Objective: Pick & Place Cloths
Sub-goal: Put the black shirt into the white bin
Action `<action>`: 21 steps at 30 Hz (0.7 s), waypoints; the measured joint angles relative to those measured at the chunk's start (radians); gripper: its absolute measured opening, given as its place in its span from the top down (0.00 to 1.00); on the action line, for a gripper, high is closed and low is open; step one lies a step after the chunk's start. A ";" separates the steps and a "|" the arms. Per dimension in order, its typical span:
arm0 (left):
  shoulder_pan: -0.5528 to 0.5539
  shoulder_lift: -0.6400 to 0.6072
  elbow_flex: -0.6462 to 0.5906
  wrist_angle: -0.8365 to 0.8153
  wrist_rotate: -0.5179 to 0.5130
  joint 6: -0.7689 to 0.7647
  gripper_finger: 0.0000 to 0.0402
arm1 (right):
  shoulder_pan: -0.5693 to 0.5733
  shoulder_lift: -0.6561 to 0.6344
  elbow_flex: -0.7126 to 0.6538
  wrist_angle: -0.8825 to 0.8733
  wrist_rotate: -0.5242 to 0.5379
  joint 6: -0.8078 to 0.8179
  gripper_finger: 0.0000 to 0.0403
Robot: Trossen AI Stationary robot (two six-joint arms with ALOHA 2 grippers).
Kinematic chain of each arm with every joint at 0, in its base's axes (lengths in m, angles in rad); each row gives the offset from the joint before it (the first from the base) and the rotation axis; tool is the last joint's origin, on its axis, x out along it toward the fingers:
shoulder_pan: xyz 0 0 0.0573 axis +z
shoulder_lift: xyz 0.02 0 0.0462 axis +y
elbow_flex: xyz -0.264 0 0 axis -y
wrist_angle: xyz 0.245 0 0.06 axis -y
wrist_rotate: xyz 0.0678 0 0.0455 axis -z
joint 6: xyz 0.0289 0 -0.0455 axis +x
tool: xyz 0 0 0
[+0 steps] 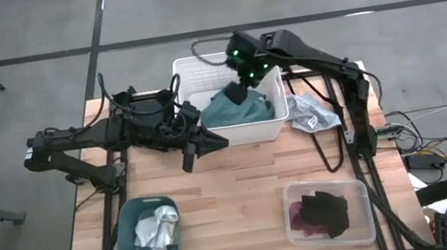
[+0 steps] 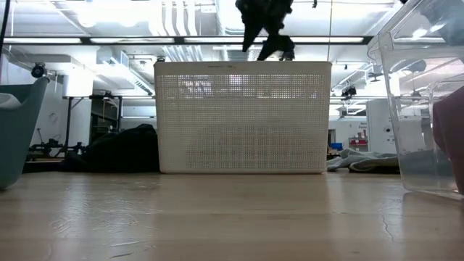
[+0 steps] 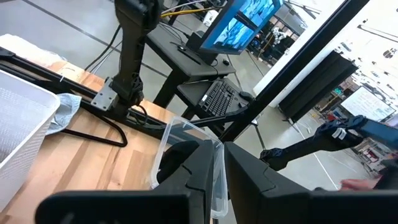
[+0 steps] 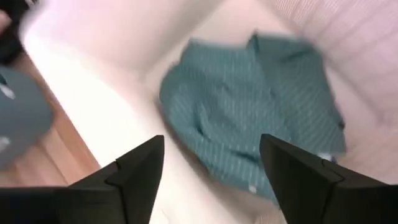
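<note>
You will find no text, label, brand or number that can be read in these pictures. The monitor (image 3: 239, 25) at the upper middle of the left wrist view shows only blue shapes, and its content is too small for you to read.

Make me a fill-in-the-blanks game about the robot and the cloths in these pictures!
1. The teal cloth lies in the ____ basket.
2. The right pincer hangs over that cloth with its fingers ____.
3. The dark cloths lie in the ____ bin.
4. The left pincer has its fingers ____ and holds nothing.

Missing words: white; open; clear; shut
</note>
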 joint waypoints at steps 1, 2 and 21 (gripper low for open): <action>0.001 0.000 0.000 0.000 0.000 0.000 0.89 | -0.001 -0.015 0.000 0.019 0.001 0.001 0.34; 0.002 0.000 0.000 0.000 0.000 0.003 0.89 | -0.002 -0.029 0.000 0.038 0.001 0.006 0.33; 0.123 -0.081 0.000 -0.044 -0.009 -0.088 0.89 | 0.061 -0.195 0.001 0.286 0.024 0.020 0.43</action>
